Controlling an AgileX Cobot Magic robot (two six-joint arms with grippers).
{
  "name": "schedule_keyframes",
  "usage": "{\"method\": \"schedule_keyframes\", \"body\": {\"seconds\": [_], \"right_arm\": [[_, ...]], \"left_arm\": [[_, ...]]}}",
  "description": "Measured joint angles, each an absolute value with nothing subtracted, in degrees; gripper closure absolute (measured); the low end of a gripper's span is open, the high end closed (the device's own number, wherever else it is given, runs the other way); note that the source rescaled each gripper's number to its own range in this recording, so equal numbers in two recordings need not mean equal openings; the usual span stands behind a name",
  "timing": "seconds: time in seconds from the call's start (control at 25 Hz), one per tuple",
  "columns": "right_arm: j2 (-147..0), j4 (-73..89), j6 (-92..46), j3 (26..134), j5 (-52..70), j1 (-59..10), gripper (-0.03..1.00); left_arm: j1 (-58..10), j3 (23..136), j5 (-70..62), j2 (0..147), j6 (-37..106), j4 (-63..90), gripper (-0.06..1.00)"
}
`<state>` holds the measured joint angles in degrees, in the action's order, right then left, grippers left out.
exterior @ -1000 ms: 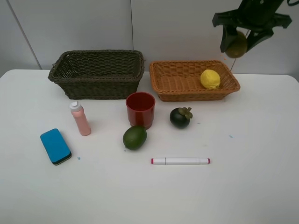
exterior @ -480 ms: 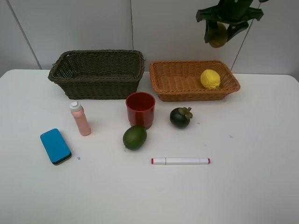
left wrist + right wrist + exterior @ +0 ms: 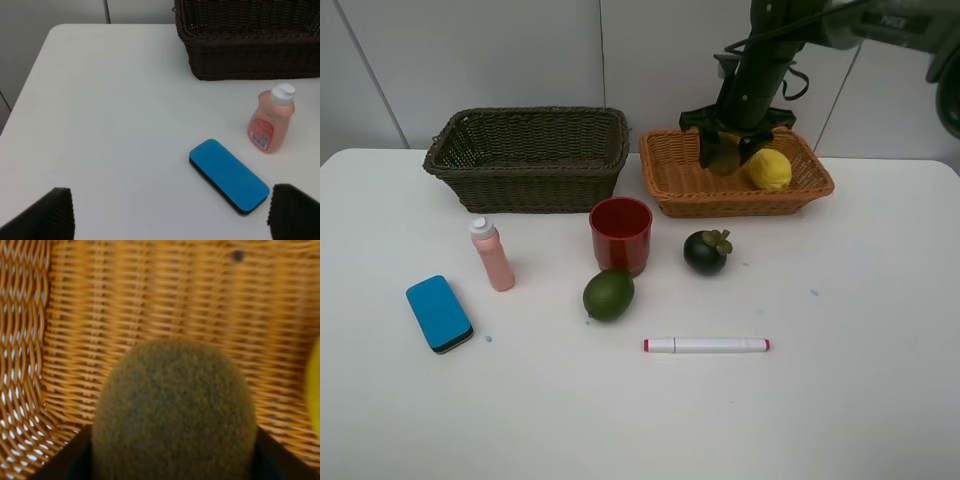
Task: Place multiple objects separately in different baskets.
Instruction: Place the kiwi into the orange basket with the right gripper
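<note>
My right gripper (image 3: 730, 153) reaches down into the light orange basket (image 3: 670, 178), shut on the brown kiwi (image 3: 174, 410), which hangs just above the woven floor beside the yellow lemon (image 3: 770, 169). The dark olive-brown basket (image 3: 527, 160) stands to the left. On the table lie the red cup (image 3: 620, 234), mangosteen (image 3: 706, 251), green round fruit (image 3: 608, 294), white marker (image 3: 706, 345), pink bottle (image 3: 492, 254) and blue eraser (image 3: 439, 313). My left gripper (image 3: 170, 212) is open above the table near the eraser (image 3: 228, 176) and bottle (image 3: 270, 125).
The dark basket's wall (image 3: 250, 50) stands beyond the bottle in the left wrist view. The table's left edge (image 3: 30, 75) runs close to the left gripper. A grey wall rises behind both baskets.
My right arm has swung left and come down from high above the table into the light orange basket, carrying the kiwi. The left arm and the items on the table have not moved.
</note>
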<state>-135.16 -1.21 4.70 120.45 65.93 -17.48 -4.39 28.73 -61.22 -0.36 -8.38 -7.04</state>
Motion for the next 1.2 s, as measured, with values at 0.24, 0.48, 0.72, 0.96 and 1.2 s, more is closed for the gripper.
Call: {"method": "schedule_keyframes", "body": {"seconds": [0.24,0.48,0.72,0.96,1.2], "right_arm": [[-136.4,-0.6,4.7,120.4,66.0,-17.5,0.44],[-136.4,-2.3,4.7,120.4,66.0,-17.5,0.44],[-136.4,-3.1,3.7,120.4,66.0,-17.5,0.44],[-136.4,-3.8,3.2,120.4,65.5,-17.5,0.19],[-136.4,-3.8,3.2,120.4,66.0,-17.5,-0.02]], "left_arm": [[-4.4,28.7,-61.2,-0.4,-8.4,-7.0,-0.06],[-4.4,28.7,-61.2,-0.4,-8.4,-7.0,-0.06],[-4.4,28.7,-61.2,-0.4,-8.4,-7.0,-0.06],[-4.4,28.7,-61.2,-0.4,-8.4,-7.0,-0.06],[-4.4,28.7,-61.2,-0.4,-8.4,-7.0,-0.06]]}}
